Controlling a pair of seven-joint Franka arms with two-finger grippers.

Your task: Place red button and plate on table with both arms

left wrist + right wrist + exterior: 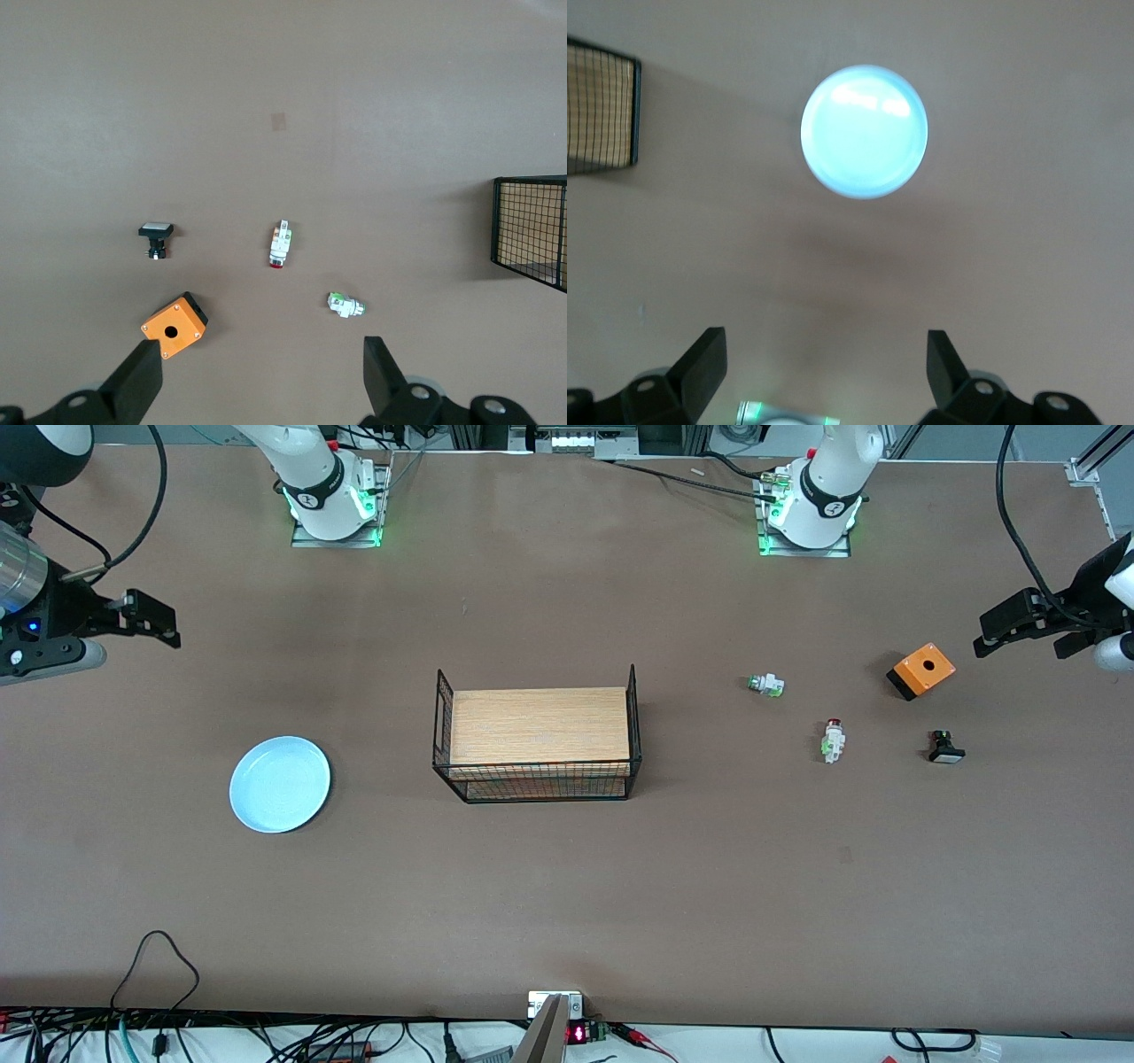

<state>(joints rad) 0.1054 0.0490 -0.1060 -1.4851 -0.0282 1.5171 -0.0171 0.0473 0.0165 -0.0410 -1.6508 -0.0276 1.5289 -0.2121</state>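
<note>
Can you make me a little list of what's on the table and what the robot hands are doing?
plate: lies flat toward the right arm's end
red button: on its side toward the left arm's end
wire rack: mid-table, wooden top
orange box: beside the button parts
left gripper: jaws open, empty, up in the air
right gripper: jaws open, empty, up in the air

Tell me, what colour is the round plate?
Pale blue plate, clearest in the front view.

left tool (pixel 1019 633) open, right tool (pixel 152 622) open
</note>
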